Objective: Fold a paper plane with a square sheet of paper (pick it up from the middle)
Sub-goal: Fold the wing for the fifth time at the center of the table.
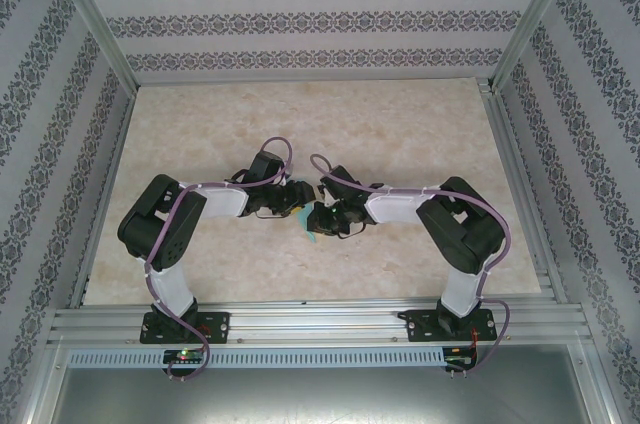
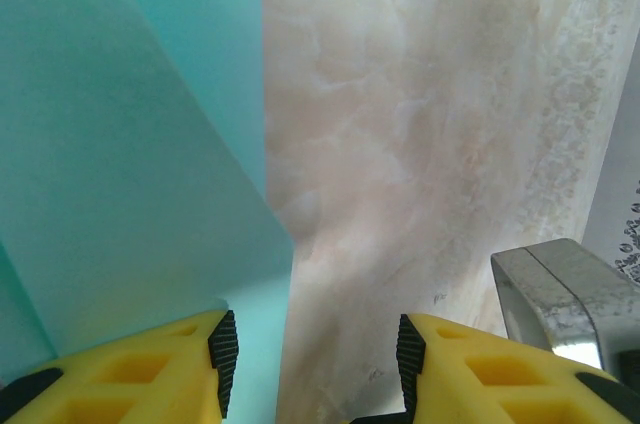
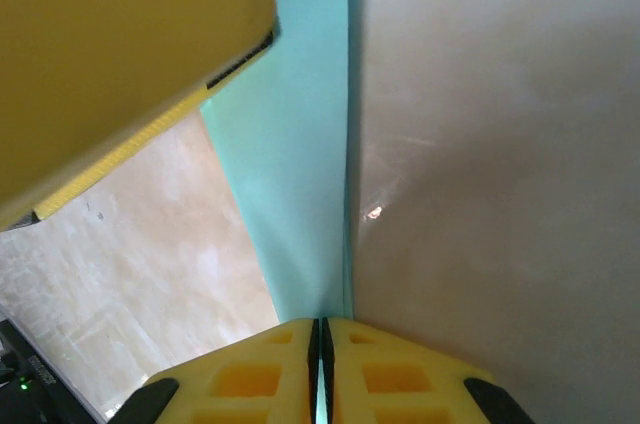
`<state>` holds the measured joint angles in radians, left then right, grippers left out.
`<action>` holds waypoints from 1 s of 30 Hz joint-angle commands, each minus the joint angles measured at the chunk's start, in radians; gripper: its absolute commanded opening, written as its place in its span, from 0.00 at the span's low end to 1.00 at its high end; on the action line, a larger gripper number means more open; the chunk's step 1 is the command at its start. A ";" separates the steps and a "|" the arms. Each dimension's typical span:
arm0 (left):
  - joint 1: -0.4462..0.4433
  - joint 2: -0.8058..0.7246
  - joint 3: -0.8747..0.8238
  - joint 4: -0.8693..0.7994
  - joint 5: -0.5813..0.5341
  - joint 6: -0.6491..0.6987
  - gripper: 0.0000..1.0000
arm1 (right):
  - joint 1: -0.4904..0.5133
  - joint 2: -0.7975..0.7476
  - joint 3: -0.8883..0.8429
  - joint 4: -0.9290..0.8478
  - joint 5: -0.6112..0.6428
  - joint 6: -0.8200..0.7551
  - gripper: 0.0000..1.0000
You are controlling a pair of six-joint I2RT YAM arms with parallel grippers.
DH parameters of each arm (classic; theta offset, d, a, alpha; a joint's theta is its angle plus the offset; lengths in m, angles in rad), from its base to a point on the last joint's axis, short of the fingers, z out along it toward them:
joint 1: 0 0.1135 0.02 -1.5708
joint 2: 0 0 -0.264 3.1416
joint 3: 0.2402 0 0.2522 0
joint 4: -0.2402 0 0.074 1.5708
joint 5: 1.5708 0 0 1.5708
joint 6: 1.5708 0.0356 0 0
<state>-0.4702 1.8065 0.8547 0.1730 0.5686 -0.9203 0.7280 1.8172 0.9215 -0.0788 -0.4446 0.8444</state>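
The turquoise sheet of paper (image 1: 311, 235) is at the middle of the table (image 1: 400, 124), between my two grippers and well short of the far edge. From my left wrist it (image 2: 120, 164) fills the left of the view, with one layer lying slantwise over another, so it is already partly folded. From my right wrist it (image 3: 300, 194) runs as a narrow strip from my fingertips away to the far side.

My right gripper (image 3: 320, 329) has its fingers pressed together, with a thin edge of the paper pinched in the seam between them. In the overhead view it (image 1: 322, 219) sits just right of the paper.

My left gripper (image 2: 312, 339) has its fingers apart, with bare table (image 2: 420, 144) showing through the gap. The paper's right edge comes down beside the pad of the left-hand finger (image 2: 224, 349); I cannot tell whether it touches. Overhead, this gripper (image 1: 290, 206) is just left of the paper and close to my right one. One of its yellow fingers (image 3: 120, 64) looms across the upper left of my right wrist's view.

Both arms bend inward from their bases on the near aluminium rail (image 1: 320, 324). Patterned walls (image 1: 300, 24) close in the far side and both flanks.
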 commanded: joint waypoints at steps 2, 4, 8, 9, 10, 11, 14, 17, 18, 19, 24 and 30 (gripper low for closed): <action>-0.005 -0.006 -0.034 -0.089 -0.045 0.015 0.49 | 0.023 0.018 -0.023 -0.064 0.012 -0.026 0.13; -0.005 -0.006 -0.038 -0.092 -0.057 0.002 0.47 | 0.025 0.001 -0.039 -0.063 0.018 -0.032 0.13; -0.005 0.008 -0.039 -0.111 -0.072 -0.013 0.45 | 0.031 -0.052 -0.072 -0.057 0.021 -0.055 0.13; -0.006 0.010 -0.041 -0.110 -0.074 -0.019 0.45 | 0.033 -0.064 -0.081 -0.048 0.010 -0.064 0.13; -0.006 0.012 -0.043 -0.108 -0.075 -0.024 0.45 | 0.034 -0.071 -0.085 -0.048 0.000 -0.070 0.13; -0.005 0.014 -0.046 -0.106 -0.076 -0.027 0.44 | 0.035 -0.077 -0.089 -0.051 -0.013 -0.074 0.13; -0.006 0.015 -0.049 -0.102 -0.073 -0.031 0.45 | 0.034 -0.120 -0.120 -0.014 -0.019 -0.055 0.13; -0.005 0.007 -0.050 -0.108 -0.071 -0.022 0.44 | 0.011 -0.178 -0.157 0.087 -0.031 0.013 0.12; -0.005 0.004 -0.051 -0.110 -0.070 -0.019 0.44 | 0.001 -0.193 -0.169 0.129 -0.034 0.044 0.12; -0.005 0.001 -0.051 -0.111 -0.071 -0.017 0.44 | -0.007 -0.202 -0.178 0.164 -0.035 0.070 0.11; -0.005 -0.005 -0.051 -0.111 -0.066 -0.011 0.44 | -0.035 -0.151 -0.194 0.421 -0.087 0.217 0.10; -0.006 -0.004 -0.048 -0.110 -0.062 -0.013 0.44 | -0.032 0.009 -0.143 0.556 -0.120 0.329 0.09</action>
<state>-0.4706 1.7977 0.8417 0.1654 0.5491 -0.9352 0.6914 1.7805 0.7586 0.3763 -0.5350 1.0958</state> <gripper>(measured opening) 0.442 0.092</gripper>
